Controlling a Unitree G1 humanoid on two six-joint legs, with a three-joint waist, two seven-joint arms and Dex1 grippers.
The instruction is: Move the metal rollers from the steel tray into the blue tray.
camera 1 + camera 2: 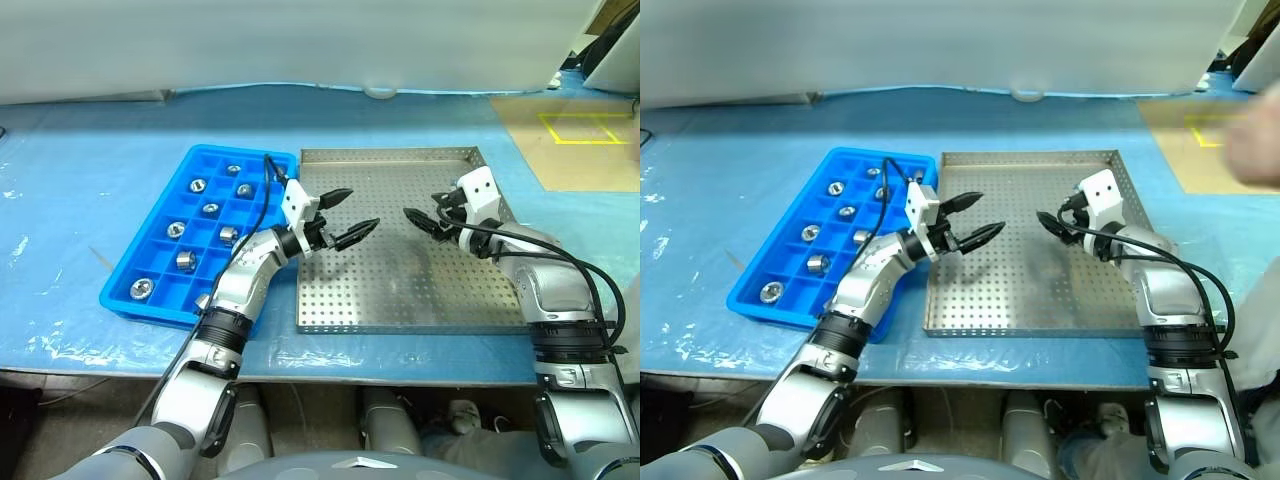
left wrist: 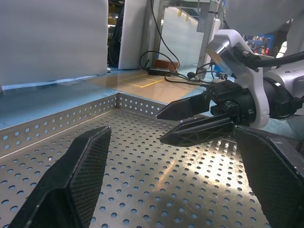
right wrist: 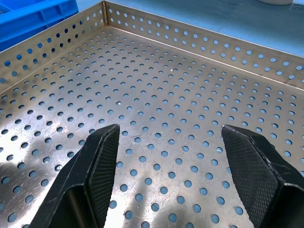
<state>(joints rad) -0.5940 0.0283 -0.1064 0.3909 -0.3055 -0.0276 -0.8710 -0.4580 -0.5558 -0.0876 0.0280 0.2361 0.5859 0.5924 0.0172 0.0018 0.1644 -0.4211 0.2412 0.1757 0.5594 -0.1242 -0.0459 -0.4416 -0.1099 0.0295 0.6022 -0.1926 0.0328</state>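
Left eye view: my left gripper [image 1: 347,216] hangs over the steel tray [image 1: 400,315], fingers spread wide and empty, tips aimed toward 3 o'clock. The right gripper [image 1: 423,221] faces it from 3 o'clock, fingers parted and empty too, tips toward 9. The two stand near each other, not touching, above the tray's middle.

Every perforated patch of tray floor I can see is bare; no roller lies on it. The rollers [image 1: 185,260] sit in the blue tray [image 1: 160,305] at 9 o'clock of the steel tray, each in its own square cell; I count about nine. One grey thing at the blue tray's near right corner is half behind my left forearm, so I cannot tell whether it is a roller.

Judgement: transfer looks finished or nearly so. Best practice now is to check the tray corners under both wrists before calling it, keep both grippers open, and lift clear without snagging the cable over the blue tray's rim.

Surface: the table [image 1: 80,180] wears a blue plastic sheet, wrinkled at 9 o'clock. At 1 o'clock lies a tan mat [image 1: 590,145] with yellow tape marks.
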